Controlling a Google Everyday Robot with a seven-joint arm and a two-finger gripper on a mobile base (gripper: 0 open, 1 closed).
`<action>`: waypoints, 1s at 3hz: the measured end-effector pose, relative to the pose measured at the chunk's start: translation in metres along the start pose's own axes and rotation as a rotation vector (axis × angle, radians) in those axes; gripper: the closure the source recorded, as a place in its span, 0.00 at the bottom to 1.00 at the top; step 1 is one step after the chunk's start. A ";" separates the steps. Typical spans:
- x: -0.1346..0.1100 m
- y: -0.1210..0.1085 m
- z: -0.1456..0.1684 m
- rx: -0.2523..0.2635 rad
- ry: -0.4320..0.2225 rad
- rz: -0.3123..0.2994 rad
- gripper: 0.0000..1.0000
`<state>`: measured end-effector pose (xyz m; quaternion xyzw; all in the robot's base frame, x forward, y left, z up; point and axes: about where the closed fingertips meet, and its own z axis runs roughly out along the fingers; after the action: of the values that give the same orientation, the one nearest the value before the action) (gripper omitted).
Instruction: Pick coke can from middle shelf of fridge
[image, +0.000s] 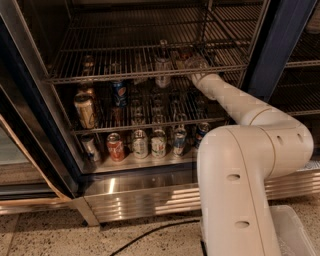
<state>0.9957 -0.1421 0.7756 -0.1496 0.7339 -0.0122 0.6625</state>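
Note:
The fridge (280, 45) stands open, with dark navy posts and chrome wire racks. My gripper (191, 64) reaches in from the right and sits on the middle shelf (125, 76), well behind its front rail. A small dim reddish shape right at the gripper may be the coke can; I cannot make it out for sure. A pale silvery can or bottle (162, 67) stands on the same rack just left of the gripper.
A blue Pepsi can (119, 93) and a tan can (85, 111) stand on the middle shelf. Along the floor panel stands a red-orange can (116, 146) beside several pale and blue cans (158, 145). My white arm (240, 190) fills the lower right. A black cable (150, 232) lies on the floor.

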 end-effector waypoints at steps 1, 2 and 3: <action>0.015 -0.002 -0.007 0.003 0.035 0.018 1.00; 0.020 -0.004 -0.013 0.003 0.048 0.034 1.00; 0.019 -0.005 -0.020 -0.002 0.049 0.048 1.00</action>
<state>0.9753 -0.1547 0.7601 -0.1323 0.7533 0.0010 0.6443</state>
